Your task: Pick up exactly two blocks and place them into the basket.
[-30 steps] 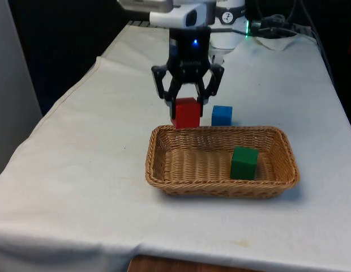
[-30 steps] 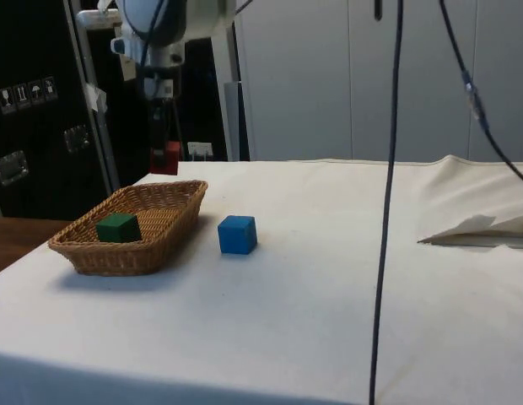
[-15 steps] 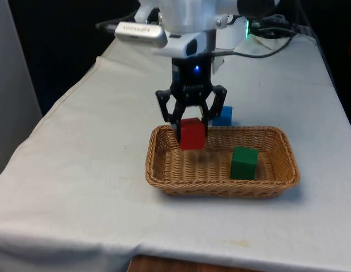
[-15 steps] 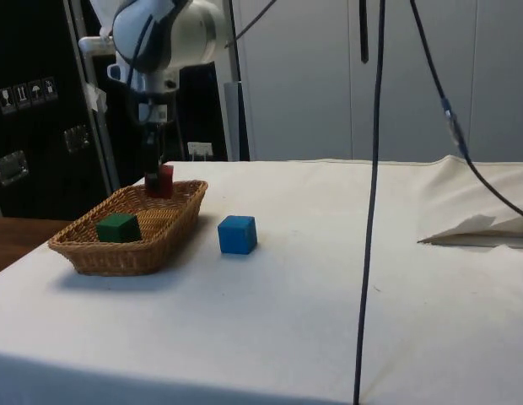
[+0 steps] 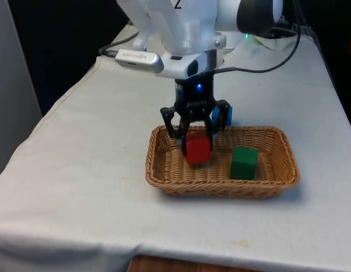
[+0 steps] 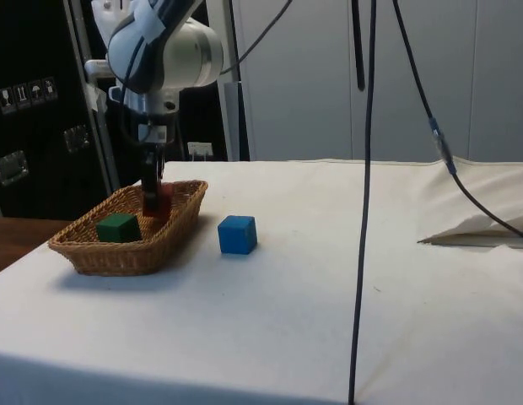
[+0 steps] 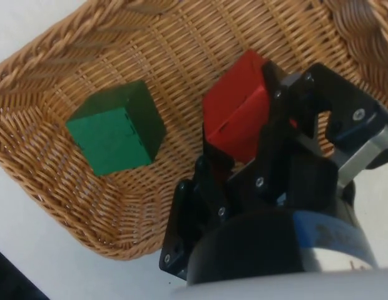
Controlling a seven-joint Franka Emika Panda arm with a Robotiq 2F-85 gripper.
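— So where was the gripper by then?
— Down inside the basket, clamped on the red block. A second earlier it held that block above the far rim; now the block sat low over the weave.
— And the rest?
— The green block already lay in the basket, near the red one. The blue block stayed on the cloth just beside it. Release would likely complete the two.
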